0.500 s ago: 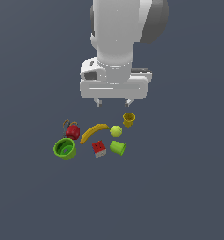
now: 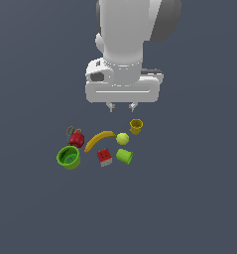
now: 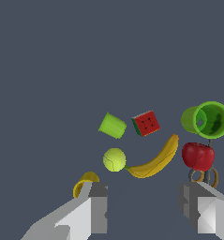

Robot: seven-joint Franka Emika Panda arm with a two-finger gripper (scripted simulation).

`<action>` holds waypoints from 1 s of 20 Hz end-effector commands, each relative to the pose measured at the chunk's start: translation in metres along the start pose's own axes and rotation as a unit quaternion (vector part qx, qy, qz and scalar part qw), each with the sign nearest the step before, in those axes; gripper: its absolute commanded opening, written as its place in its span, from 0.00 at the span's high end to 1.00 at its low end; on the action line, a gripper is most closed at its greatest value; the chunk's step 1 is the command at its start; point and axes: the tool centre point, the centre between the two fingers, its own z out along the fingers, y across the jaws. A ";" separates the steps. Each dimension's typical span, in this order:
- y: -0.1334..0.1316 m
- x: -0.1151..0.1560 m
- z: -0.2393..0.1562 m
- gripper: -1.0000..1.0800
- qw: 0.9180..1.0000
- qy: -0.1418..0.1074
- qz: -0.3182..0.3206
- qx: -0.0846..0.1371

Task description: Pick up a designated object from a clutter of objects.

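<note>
The Panda arm's gripper (image 2: 121, 106) hung above the clutter with its jaws spread wide and nothing between them, the two fingers (image 3: 97, 206) standing well apart in the wrist view. In the exterior view the fingertips showed just below the white hand, over the far edge of the group and nearest the small yellow cup (image 2: 136, 126) and the yellow-green ball (image 2: 122, 138). From that point the designated large green cup (image 2: 69, 157) lay at roughly seven to eight o'clock, the farthest item of the group from the jaws, at the exterior view's left end of the spread. Between jaws and cup lay the banana (image 2: 98, 139), its long axis running from about two o'clock to eight o'clock, pointing loosely toward the cup, with the red apple (image 2: 77, 138) just beside the cup at its one o'clock. The red cube (image 2: 104, 157) and the smaller lime-green cup (image 2: 124, 156), lying on its side, sat nearer the middle. The wrist view showed the large cup (image 3: 208, 119) tipped so its wide mouth and darker inside faced the camera, close against the apple (image 3: 198, 156). The coming move, by this reading, called for a sideways shift across the group before any descent, and the apple's closeness left little room on that side of the rim.
</note>
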 end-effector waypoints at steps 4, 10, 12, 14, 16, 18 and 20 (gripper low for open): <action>0.001 0.001 0.002 0.38 1.000 0.001 -0.003 0.001; 0.008 0.006 0.012 0.38 1.000 0.007 -0.017 0.005; 0.012 0.009 0.018 0.38 1.000 0.010 -0.024 0.007; 0.017 0.012 0.024 0.38 0.999 0.014 -0.032 0.009; 0.023 0.015 0.032 0.38 0.999 0.018 -0.042 0.011; 0.029 0.019 0.040 0.38 0.998 0.024 -0.053 0.013; 0.037 0.022 0.050 0.38 0.997 0.030 -0.065 0.015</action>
